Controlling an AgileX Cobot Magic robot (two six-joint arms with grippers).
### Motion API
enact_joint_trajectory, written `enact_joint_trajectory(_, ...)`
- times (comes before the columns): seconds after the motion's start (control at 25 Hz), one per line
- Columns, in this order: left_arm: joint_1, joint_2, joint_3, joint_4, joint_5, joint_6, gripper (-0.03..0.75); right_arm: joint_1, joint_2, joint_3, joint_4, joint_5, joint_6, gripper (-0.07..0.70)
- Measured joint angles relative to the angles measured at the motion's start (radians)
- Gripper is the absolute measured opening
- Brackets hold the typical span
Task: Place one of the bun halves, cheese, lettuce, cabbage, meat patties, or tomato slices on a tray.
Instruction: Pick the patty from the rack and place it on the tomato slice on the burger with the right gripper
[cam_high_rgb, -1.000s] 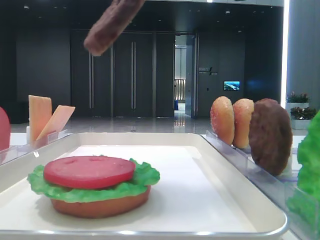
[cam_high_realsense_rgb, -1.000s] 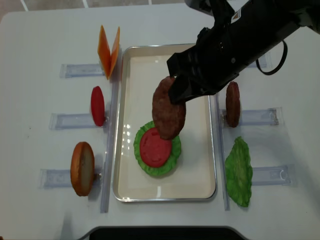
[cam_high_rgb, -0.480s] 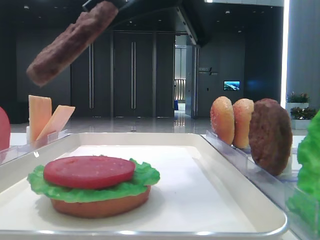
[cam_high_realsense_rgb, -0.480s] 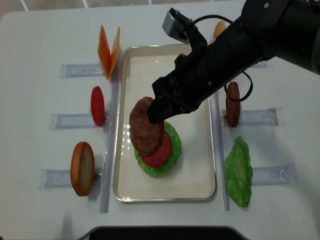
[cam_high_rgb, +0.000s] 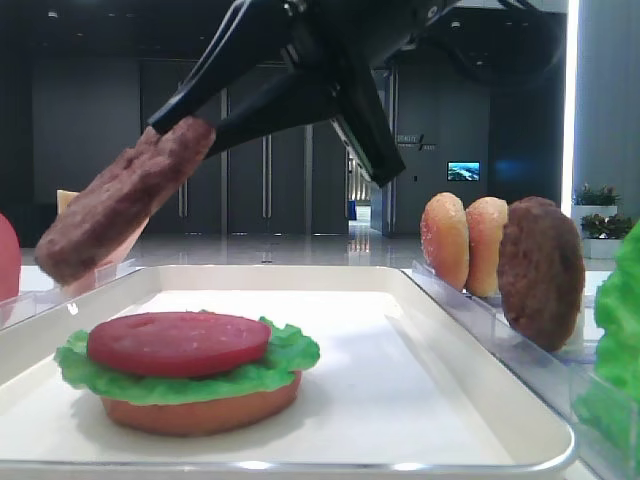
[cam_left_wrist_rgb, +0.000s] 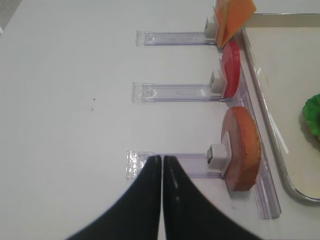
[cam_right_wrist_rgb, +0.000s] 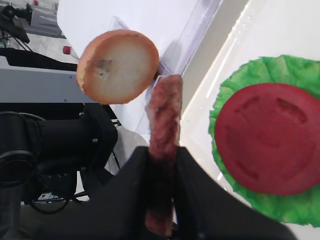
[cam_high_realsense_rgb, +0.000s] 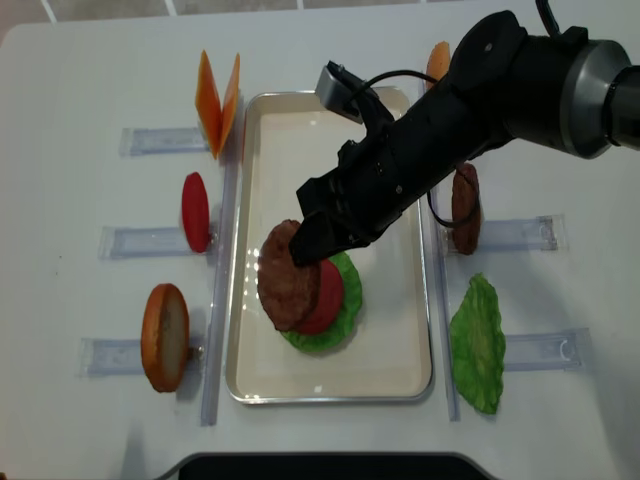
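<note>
The right gripper (cam_right_wrist_rgb: 162, 165) clamps a tilted meat patty (cam_high_realsense_rgb: 287, 277) edge-on above the tomato slice (cam_high_realsense_rgb: 325, 296), apparently not touching it, over the tray (cam_high_realsense_rgb: 395, 345). The left gripper (cam_left_wrist_rgb: 162, 167) sits clenched, empty, above the table (cam_left_wrist_rgb: 65, 120).

The left gripper (cam_left_wrist_rgb: 162, 165) hangs closed over the white table (cam_left_wrist_rgb: 65, 100); three clear racks beside the tray (cam_left_wrist_rgb: 267, 125) hold cheese (cam_left_wrist_rgb: 232, 12), a tomato slice (cam_left_wrist_rgb: 231, 75), a bun half (cam_left_wrist_rgb: 242, 147).
</note>
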Motion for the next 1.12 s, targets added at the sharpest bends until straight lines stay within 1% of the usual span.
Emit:
enact_joint_trajectory(0.44, 0.0, 0.0, 0.0, 0.0, 0.0, 0.0, -0.001, -0.02, 0.042, 0.001, -0.002, -0.005, -0.017, 0.106)
enact_joint_trajectory(0.72, 0.0, 0.0, 0.0, 0.0, 0.0, 0.0, -0.001, -0.021, 0.046, 0.001, -0.003, -0.02, -0.018, 0.106)
enact_joint_trajectory(1.12, 0.0, 0.0, 0.0, 0.0, 0.0, 0.0, -0.001, -0.03, 0.047, 0.008, -0.007, -0.017, -0.019, 0.106)
